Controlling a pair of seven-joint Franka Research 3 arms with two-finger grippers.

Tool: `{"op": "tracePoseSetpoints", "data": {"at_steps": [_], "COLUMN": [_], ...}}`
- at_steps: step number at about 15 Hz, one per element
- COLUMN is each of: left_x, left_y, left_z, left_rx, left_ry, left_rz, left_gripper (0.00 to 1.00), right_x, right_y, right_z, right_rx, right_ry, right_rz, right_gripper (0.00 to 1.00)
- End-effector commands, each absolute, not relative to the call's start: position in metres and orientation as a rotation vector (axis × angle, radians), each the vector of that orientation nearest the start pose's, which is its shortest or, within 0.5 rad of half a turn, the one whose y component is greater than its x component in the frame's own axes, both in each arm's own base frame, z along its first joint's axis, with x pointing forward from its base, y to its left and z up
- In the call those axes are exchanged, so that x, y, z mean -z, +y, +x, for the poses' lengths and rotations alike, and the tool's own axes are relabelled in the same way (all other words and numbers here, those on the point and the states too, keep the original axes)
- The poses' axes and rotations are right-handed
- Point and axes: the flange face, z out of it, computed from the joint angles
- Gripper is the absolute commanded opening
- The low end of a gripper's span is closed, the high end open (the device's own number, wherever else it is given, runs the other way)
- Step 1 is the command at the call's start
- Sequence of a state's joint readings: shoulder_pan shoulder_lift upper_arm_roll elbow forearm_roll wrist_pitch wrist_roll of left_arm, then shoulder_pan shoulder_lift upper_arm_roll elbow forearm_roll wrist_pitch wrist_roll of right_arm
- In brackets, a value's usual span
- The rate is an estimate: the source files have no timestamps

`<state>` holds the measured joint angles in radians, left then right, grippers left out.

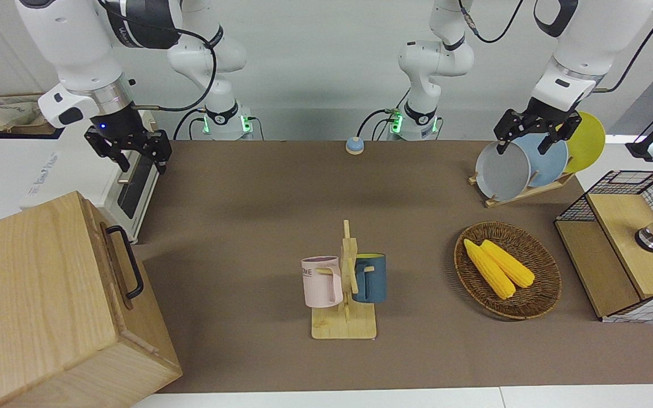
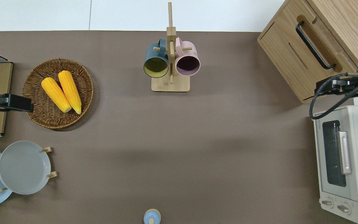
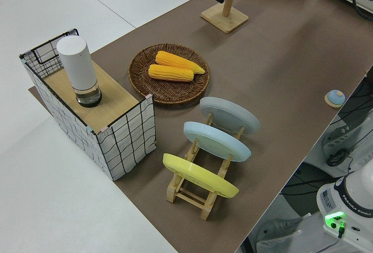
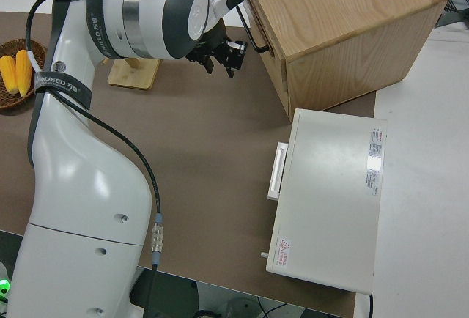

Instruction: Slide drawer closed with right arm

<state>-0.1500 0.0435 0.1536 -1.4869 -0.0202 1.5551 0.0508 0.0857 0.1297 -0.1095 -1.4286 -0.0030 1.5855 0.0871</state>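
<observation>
The drawer (image 1: 114, 258) is in the big pale-wood box (image 1: 32, 283) at the right arm's end of the table. Its front panel with the black bar handle (image 2: 314, 46) lies about flush with the box front. My right gripper (image 1: 142, 163), blue wrist light on, hangs open and empty over the gap between the box corner and the white oven (image 2: 340, 161). It is apart from the handle. It also shows in the overhead view (image 2: 332, 87) and in the right side view (image 4: 221, 60). My left arm is parked, its gripper (image 1: 525, 144) open and empty.
A wooden mug tree (image 1: 349, 283) with a pink and a blue mug stands mid-table. A wicker basket (image 1: 542, 289) with two corn cobs, a plate rack (image 1: 525, 164) and a wire-mesh box (image 1: 627, 249) are at the left arm's end. A small blue bell (image 1: 354, 146) sits near the robots.
</observation>
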Motion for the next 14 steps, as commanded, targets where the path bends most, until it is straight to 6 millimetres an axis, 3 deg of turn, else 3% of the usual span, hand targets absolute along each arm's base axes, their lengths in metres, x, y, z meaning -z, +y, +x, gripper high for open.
{"op": "tracePoseSetpoints", "data": {"at_steps": [1,6,14], "left_x": [-0.6408,-0.6408,-0.6408], "left_y": [-0.0022,-0.0022,-0.0024], "left_z": [0.5711,0.5711,0.5711], "left_rx": [0.052,0.052,0.052], "left_ry": [0.088,0.088,0.088], "left_rz": [-3.137,-3.137,-3.139], "left_gripper": [1.0,1.0,1.0], "right_x": [-0.6216,-0.6201,-0.6246], "right_y": [-0.0182,-0.0262,-0.0245], "right_z": [0.5928,0.592,0.5924], "right_rx": [0.057,0.046,0.06], "right_ry": [0.132,0.015,0.017], "right_rz": [-3.163,-3.169,-3.135], "right_gripper": [0.99,0.99,0.99]}}
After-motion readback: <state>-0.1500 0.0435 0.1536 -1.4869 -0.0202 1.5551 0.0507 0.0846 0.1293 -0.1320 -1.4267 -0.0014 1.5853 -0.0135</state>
